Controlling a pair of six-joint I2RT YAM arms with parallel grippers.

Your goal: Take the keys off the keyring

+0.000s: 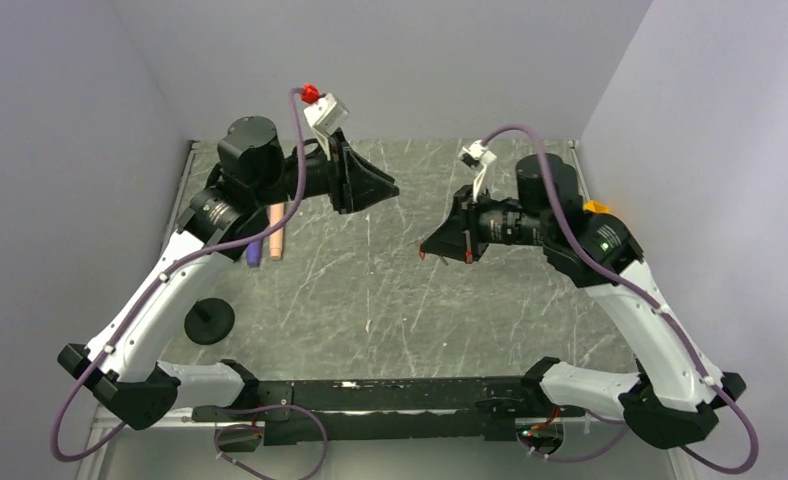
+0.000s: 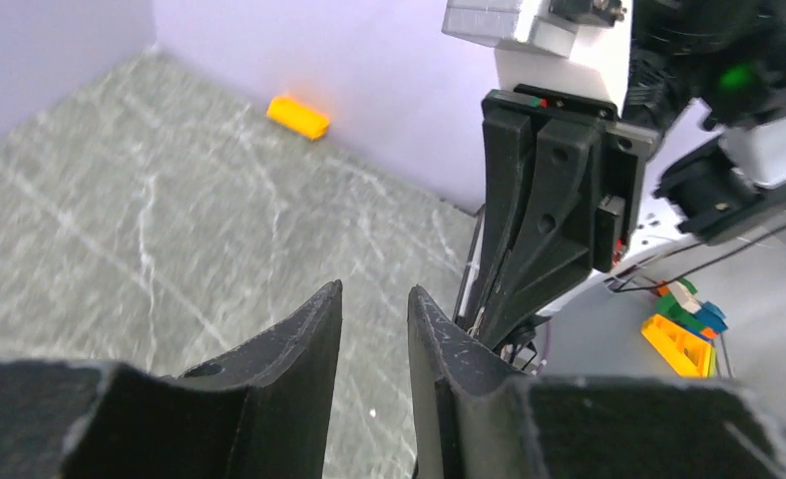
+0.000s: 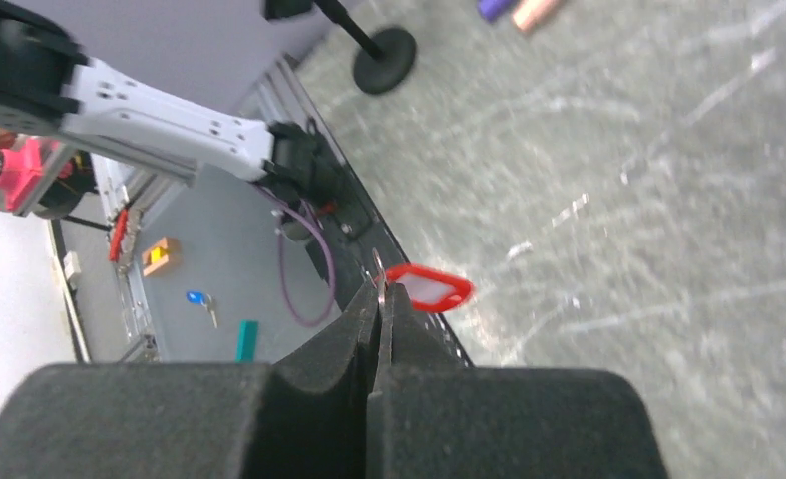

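My right gripper (image 3: 381, 289) is shut on the thin metal ring of the keyring and holds it in the air above the table. The red tag (image 3: 429, 287) sticks out just past the fingertips. From above the tag is a tiny red speck (image 1: 422, 256) at the right gripper's tip (image 1: 426, 247). I see no key on the ring. My left gripper (image 2: 374, 291) is slightly open and empty, raised and facing the right gripper (image 2: 549, 220) across a gap. From above it (image 1: 395, 188) hangs over the middle back of the table.
A pink cylinder (image 1: 276, 232) and a purple one (image 1: 254, 250) lie at the left. A black round-based stand (image 1: 209, 320) is at the near left. A yellow-orange box (image 2: 297, 116) sits by the right wall. A blue-headed key (image 3: 197, 299) lies on the floor off the table.
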